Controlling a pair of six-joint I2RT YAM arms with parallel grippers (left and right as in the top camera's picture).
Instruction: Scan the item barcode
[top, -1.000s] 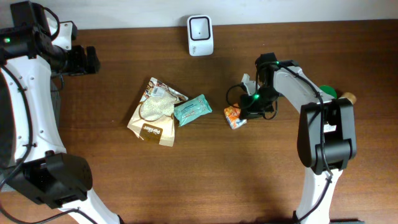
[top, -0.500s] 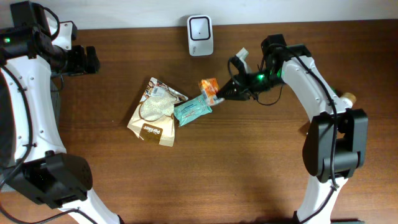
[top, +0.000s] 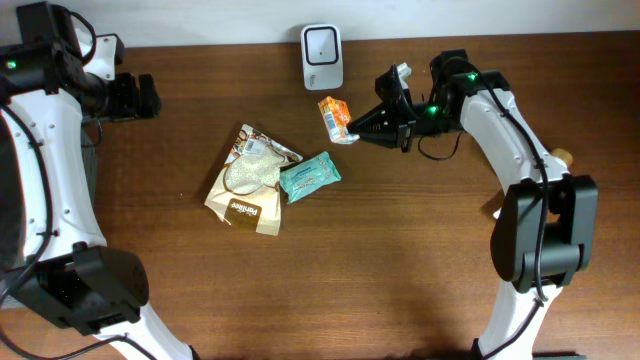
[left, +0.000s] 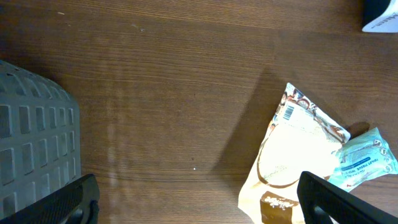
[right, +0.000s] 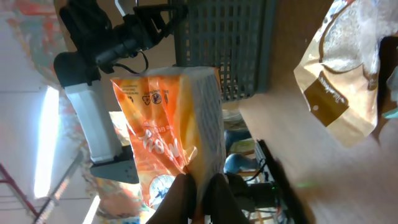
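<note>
Orange packet (top: 335, 119) is held up off the table (top: 400, 270), just beside the white scanner (top: 322, 57) at its 5 o'clock. The right gripper (top: 357, 131) pinches it tight from the packet's 4 o'clock. The left gripper (top: 148, 97) sits far out at the table's 10 o'clock, jaws spread wide and holding nothing. A brown pouch (top: 245, 185) and a teal packet (top: 310, 176) lie touching — teal at the pouch's 3 o'clock.
</note>
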